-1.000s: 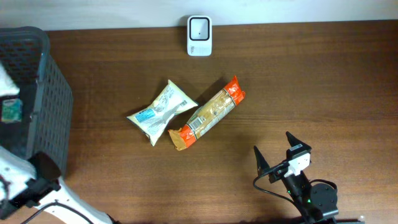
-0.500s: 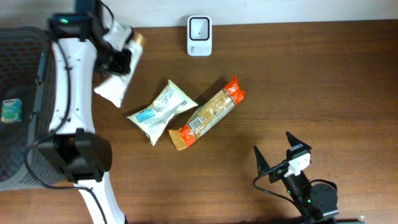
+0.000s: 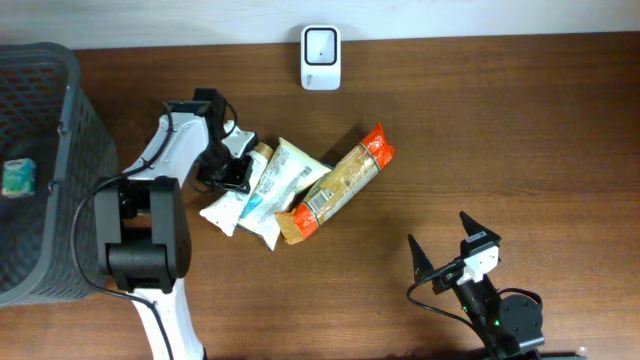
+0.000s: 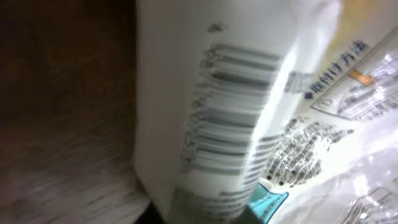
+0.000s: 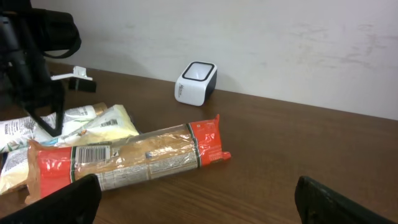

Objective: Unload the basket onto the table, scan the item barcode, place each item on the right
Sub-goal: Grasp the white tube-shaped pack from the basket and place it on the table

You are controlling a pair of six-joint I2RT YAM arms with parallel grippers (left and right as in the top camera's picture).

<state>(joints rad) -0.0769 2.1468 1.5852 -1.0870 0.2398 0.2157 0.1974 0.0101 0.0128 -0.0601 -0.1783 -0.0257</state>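
Lying on the surface (image 3: 520, 130) beside a second pouch (image 3: 283, 175) and an orange-ended packet (image 3: 340, 180), well short of the scanner (image 3: 321, 44), the white pouch (image 3: 222, 208) shows its barcode (image 4: 236, 118) to the left claw (image 3: 228, 170) above it, whose grip cannot be told, likely pending presentation; the right claw (image 3: 437, 227) gapes empty.

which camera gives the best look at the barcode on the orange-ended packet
Right wrist view: the orange-ended packet lies side-on to it, its barcode facing the lens with separate bars. Overhead sees the packet from above, with the label only a pale patch. Left wrist shows a blurred barcode on a white pouch instead.
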